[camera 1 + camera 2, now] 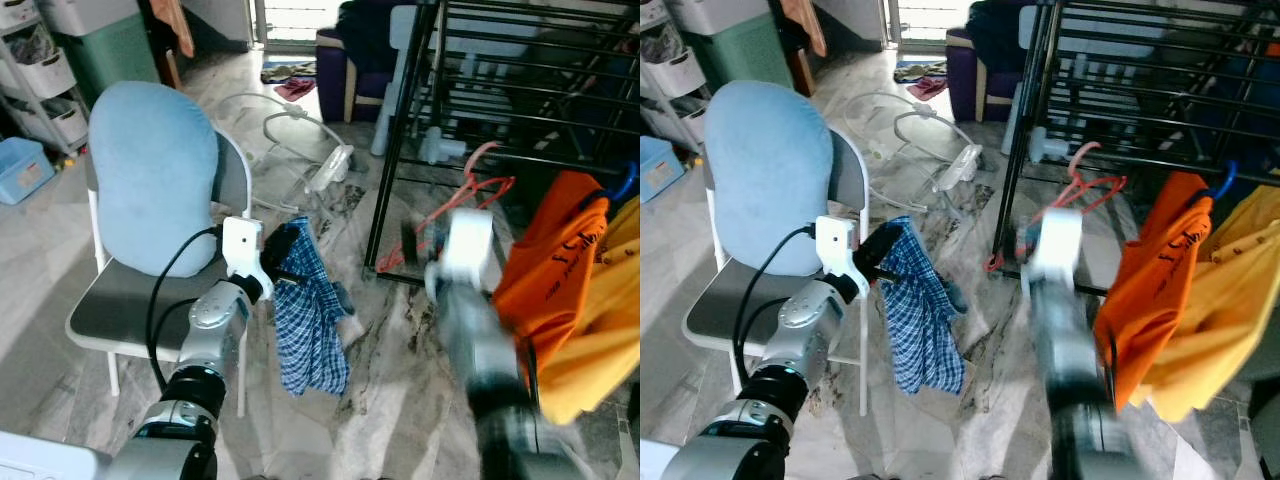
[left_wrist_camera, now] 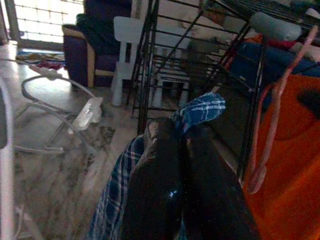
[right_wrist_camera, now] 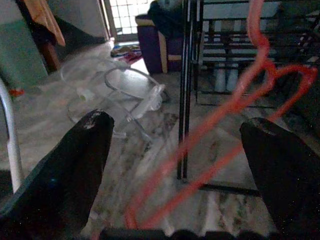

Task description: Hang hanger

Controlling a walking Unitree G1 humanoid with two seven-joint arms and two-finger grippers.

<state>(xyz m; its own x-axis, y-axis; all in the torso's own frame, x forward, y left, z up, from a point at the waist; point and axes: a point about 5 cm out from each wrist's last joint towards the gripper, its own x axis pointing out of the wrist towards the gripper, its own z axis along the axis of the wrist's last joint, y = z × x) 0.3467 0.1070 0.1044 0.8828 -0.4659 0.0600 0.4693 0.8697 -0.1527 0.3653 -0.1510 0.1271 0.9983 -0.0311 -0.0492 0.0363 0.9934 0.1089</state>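
A red hanger (image 1: 470, 195) is up against the black drying rack (image 1: 400, 130), its hook near a rack bar; I cannot tell if it rests on the bar. My right gripper (image 3: 180, 125) is open, its two black fingers spread wide on either side of the hanger (image 3: 225, 110) without touching it. The right arm looks blurred. My left gripper (image 1: 280, 250) is shut on a blue plaid garment (image 1: 310, 320), which hangs down beside the chair. The same garment (image 2: 202, 107) bunches at the left fingertips.
An orange shirt (image 1: 560, 250) and a yellow garment (image 1: 600, 340) hang on the rack at right. A grey chair with a blue cushion (image 1: 150, 170) stands at left. A white wire frame (image 1: 300, 130) lies on the marble floor, a purple armchair (image 1: 350, 70) beyond.
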